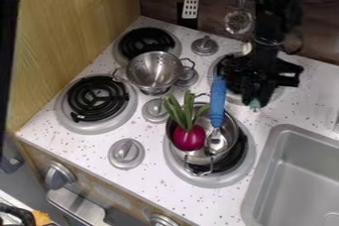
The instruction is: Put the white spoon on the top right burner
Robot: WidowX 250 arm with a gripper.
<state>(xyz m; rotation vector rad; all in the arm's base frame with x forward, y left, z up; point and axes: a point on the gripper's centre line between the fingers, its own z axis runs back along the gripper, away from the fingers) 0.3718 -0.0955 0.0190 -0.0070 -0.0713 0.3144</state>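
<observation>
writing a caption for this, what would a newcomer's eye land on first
Probably the magenta bulb with green leaves in the metal pot on the front right burner. Next, the blue-handled spoon leaning in that pot, and the black robot arm at the upper right.

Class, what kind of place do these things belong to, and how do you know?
Probably a toy kitchen: a stovetop with coil burners and control knobs, a metal sink set in the counter, and a slotted spatula on the back wall.
</observation>
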